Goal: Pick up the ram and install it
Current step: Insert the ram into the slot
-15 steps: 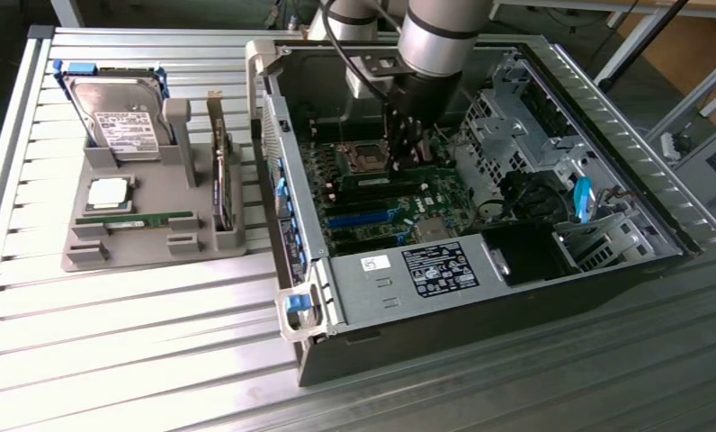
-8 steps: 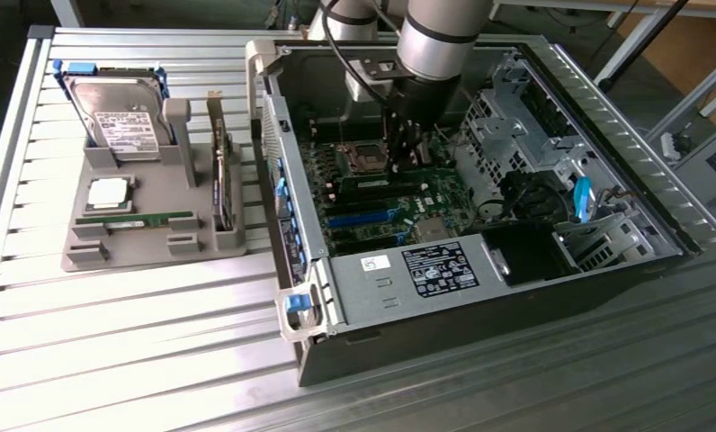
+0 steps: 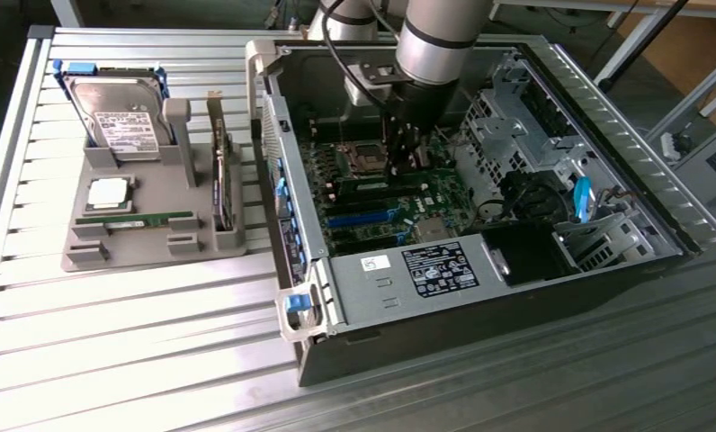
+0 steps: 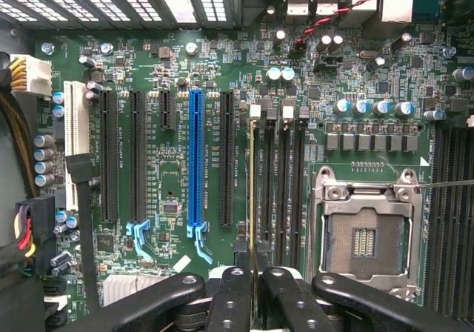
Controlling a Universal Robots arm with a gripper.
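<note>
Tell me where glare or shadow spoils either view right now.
Exterior view: light glares off the slatted table, while the computer case interior lies in shadow around the gripper. Wrist view: the motherboard is evenly lit, and the ram shows as a thin edge-on line.

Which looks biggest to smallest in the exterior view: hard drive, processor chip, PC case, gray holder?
1. PC case
2. gray holder
3. hard drive
4. processor chip
The differences look clear enough that distance from the camera shouldn't change the order.
</note>
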